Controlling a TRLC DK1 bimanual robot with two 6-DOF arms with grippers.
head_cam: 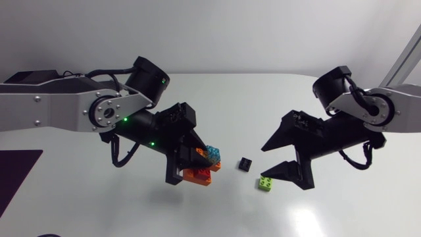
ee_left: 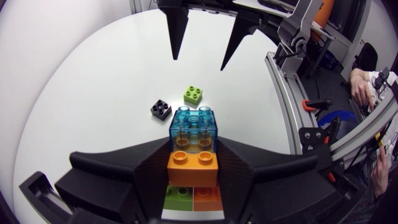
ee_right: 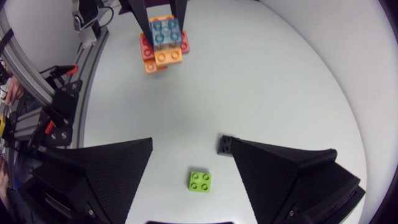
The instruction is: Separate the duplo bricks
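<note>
Your left gripper (head_cam: 189,167) clamps one stack (ee_left: 193,155) at mid-table, with four bricks showing: blue on orange, green and red beneath. Two loose bricks lie nearby, one black brick (head_cam: 245,164) and one lime brick (head_cam: 266,183). Your right gripper (head_cam: 264,160) hangs angled down, fingers spread wide, over the lime brick. The table (head_cam: 263,92) edges are well away.

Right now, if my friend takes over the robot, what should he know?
Left claw: shut on the brick stack, clear blue on top, orange beneath, red and green lowest.
Right claw: open, above the loose green brick on the table.
Black brick: loose on the table beside it.
Done: two bricks lie single. Left: pull the stack apart.
</note>
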